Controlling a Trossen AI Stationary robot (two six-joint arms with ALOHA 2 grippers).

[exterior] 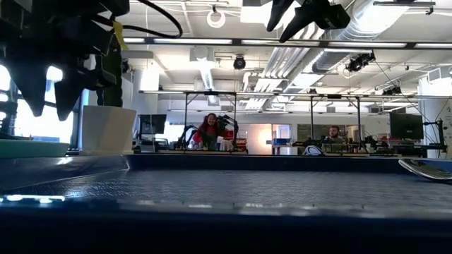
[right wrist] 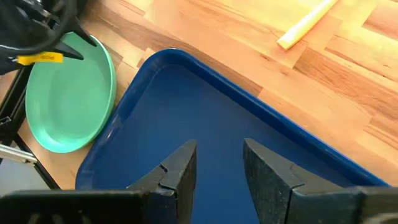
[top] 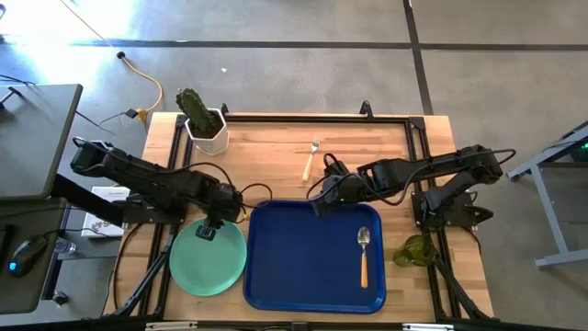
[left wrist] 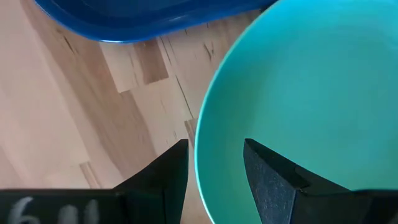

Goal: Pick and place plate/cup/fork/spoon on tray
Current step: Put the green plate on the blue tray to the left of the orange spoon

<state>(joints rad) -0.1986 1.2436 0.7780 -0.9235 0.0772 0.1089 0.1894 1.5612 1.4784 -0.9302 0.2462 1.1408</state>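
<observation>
The left claw [top: 208, 230] hangs over the far rim of the mint-green plate [top: 209, 262], which lies flat on the table [top: 276, 156] just beside the tray's left edge. In the left wrist view its two fingers [left wrist: 267, 180] stand apart and straddle the plate's rim, one over the wood, the other over the plate's inside; whether they touch the rim cannot be told.

The blue tray [top: 303, 257] sits at the near middle of the table. The spoon [top: 364, 255] lies inside it near the right edge, bowl toward the far side, handle toward the near side. The right claw [top: 322, 204] hovers above the tray's far edge, its fingers [right wrist: 177, 171] parted with nothing between them, well apart from the spoon.

The fork [top: 310, 161] lies on the bare wood beyond the tray, just beyond the right claw. The dark-green cup [top: 415, 250] rests at the table's right edge, outside the tray, near the right arm's base. A white pot with a cactus [top: 204, 124] stands at the far left corner.
</observation>
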